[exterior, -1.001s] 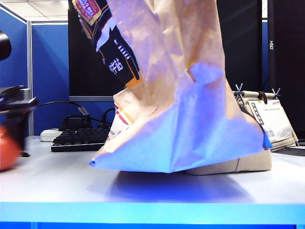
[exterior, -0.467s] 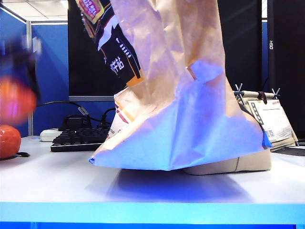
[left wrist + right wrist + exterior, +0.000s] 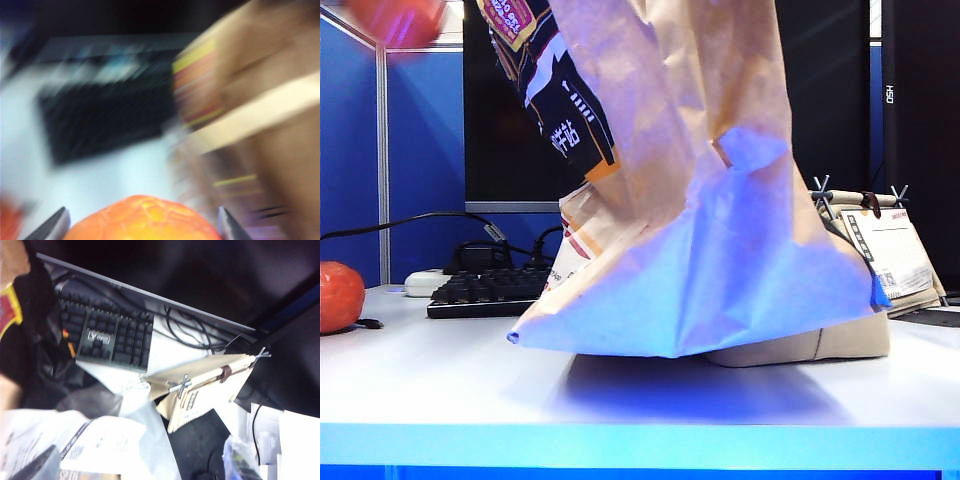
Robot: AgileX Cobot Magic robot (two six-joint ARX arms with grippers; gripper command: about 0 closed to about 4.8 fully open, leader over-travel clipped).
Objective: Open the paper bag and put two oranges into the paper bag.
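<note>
**One orange up in the air, bag standing tall**

Paper bag [image 3: 700, 190] upright mid-table, presumably so fruit drops in from above. Left gripper [image 3: 142, 225] clamped on one orange [image 3: 142, 220], up beside the bag. Second orange [image 3: 338, 297] sitting far left on the table. Right gripper [image 3: 30, 465] above the bag's receipt side, apparently wide, grip unclear.

You are in an office. Blue divider walls [image 3: 415, 150] stand behind a white desk [image 3: 440, 380], like the ones between work places. A black keyboard [image 3: 485, 292] with wires [image 3: 192, 335] lies on the desk. A desk calendar [image 3: 880, 250] stands on the right. White ceiling tiles [image 3: 395, 35] show up above.
</note>
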